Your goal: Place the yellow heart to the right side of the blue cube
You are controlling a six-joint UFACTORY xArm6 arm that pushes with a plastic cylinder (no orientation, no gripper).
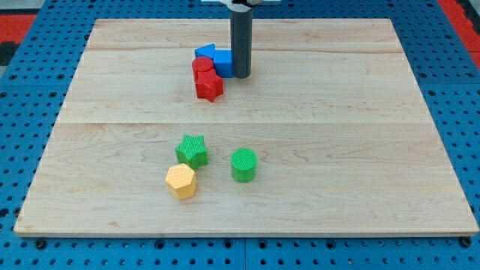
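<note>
1. While my rod comes down from the top centre of the frame, my tip (241, 76) rests on the wooden board (337, 150) in its upper middle part, just beside the right edge of a blue block.
2. I carry no fingers at all, only this straight dark rod, so nothing is spread, pressed together or pinching; the tip simply stands at the blue block's side.
3. That blue cube (223, 62) sits touching, or all but touching, my tip on its right; I cannot tell for sure whether there is a gap.
4. A second blue block (204, 52), a triangular one, lies at the cube's upper left and is partly hidden behind the red ones.
5. Two red blocks lie left of and below the blue pair: a red cylinder (202, 69) touching the blue cube's left side, and a red star-like block (210, 87) just below it, touching it.
6. Well apart from that cluster, in the lower middle of the frame, lies a second group of three.
7. A green star (192, 149) sits at the group's upper left.
8. A green cylinder (244, 164) stands to its right, near but apart from it.
9. One yellow block (181, 181), a hexagon and not the task's heart, lies just below the green star, close to its lower left edge.
10. Around the board, a blue pegboard surface (30, 112) shows on all sides.
</note>
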